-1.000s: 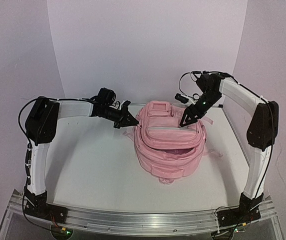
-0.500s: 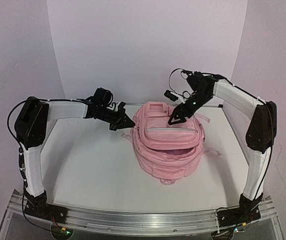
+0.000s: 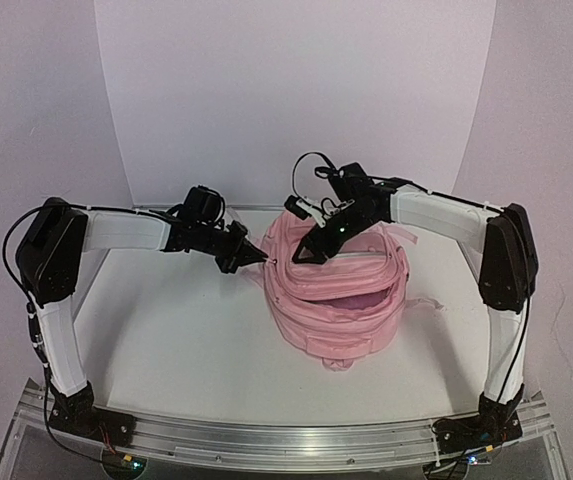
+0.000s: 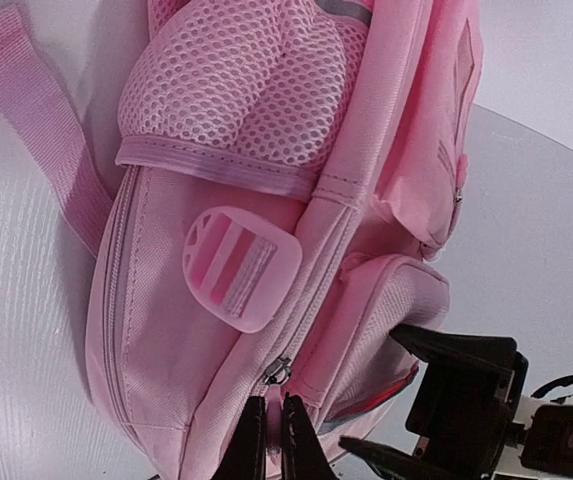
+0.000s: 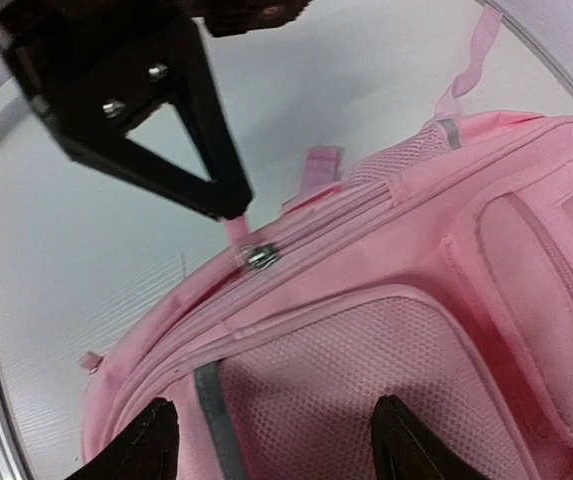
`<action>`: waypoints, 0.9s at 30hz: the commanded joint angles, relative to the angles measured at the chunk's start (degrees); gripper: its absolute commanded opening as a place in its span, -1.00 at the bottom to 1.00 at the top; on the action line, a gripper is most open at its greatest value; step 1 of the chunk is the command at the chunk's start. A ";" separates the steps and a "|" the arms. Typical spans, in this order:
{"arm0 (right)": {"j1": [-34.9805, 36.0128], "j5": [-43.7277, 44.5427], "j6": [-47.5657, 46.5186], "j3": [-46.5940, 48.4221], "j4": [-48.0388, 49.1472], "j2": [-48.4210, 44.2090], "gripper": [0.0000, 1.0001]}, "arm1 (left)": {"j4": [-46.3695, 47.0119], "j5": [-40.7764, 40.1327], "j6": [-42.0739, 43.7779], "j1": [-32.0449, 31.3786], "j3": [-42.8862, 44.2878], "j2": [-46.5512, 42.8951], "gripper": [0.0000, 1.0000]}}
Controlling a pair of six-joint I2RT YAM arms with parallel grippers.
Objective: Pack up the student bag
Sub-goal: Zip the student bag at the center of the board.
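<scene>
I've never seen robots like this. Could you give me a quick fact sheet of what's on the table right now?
Main item: pink student bag, lying on the white table
Left gripper: shut, pinching the pink zip pull on the bag's side
Right gripper: open, hovering over the bag's top, holding nothing

No words, numbers or brand names can be read in any view. The only label-like thing is a pink rubber patch (image 4: 241, 268) on the side of the student bag (image 4: 166, 340); it carries slanted stripes and no letters.
</scene>
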 commanded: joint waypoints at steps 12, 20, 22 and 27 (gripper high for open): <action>-2.15 10.02 10.46 5.20 6.79 9.40 0.18 | -4.53 0.81 -4.56 -4.47 -8.85 -10.17 -0.64; -3.90 -4.82 6.79 4.28 1.51 0.89 0.34 | -25.93 -18.33 26.50 -4.52 3.02 -15.29 0.31; -4.16 -6.45 6.04 5.36 -0.47 -0.35 0.36 | -27.09 -18.18 36.01 -4.39 5.07 -15.72 0.32; -6.01 -8.81 4.36 8.19 -6.36 -2.32 0.41 | -28.51 -16.80 57.74 -5.91 8.75 -14.77 0.30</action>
